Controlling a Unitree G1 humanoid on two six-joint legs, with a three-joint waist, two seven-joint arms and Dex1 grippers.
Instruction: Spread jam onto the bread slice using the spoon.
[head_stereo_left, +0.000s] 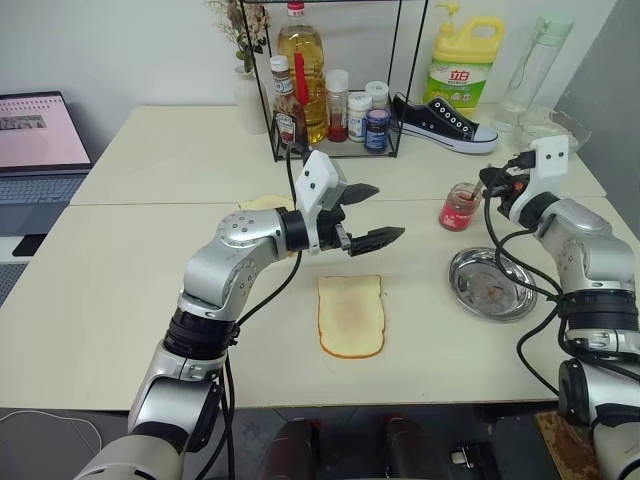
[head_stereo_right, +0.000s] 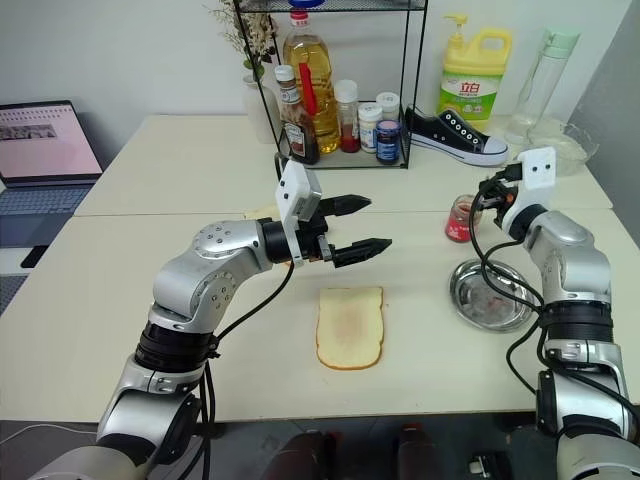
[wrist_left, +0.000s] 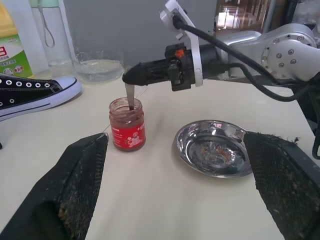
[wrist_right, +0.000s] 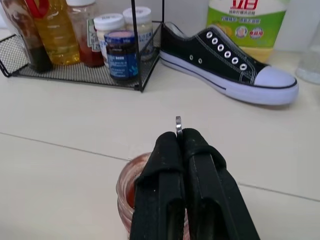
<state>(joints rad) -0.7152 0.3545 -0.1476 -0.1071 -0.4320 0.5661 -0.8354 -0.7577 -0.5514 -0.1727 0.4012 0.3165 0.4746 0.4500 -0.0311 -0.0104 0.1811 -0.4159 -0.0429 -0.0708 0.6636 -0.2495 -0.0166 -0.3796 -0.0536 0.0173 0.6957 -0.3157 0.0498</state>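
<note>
A: What have I got on the right side?

B: From here I see the right pincer (wrist_left: 131, 76) clamped tight on the spoon (wrist_left: 130, 97), its 2 fingers pressed together around the handle. The spoon hangs down from the fingertips into the open mouth of the jam jar (head_stereo_left: 460, 206), so its bowl is hidden inside the glass.

A: And the jar itself?

B: It stands upright on the worktop (head_stereo_left: 120, 300), just behind the round steel dish (head_stereo_left: 490, 285) and near the black shoe (head_stereo_left: 443, 123). The jam (wrist_left: 128, 134) shows as red through the glass.

A: The left arm?

B: My left pincer (head_stereo_left: 366, 215) hangs above the worktop with its 2 fingers spread wide and nothing between them, pointing across toward the jar and the dish. It sits just behind the bread slice (head_stereo_left: 351, 315) and above it, not touching.

A: Where's the bread?

B: It lies flat on the worktop in front of me, well apart from the jar and left of the dish. Its face is pale with a faintly browner middle; I see no red on it. The dish holds some reddish-brown smears.
</note>
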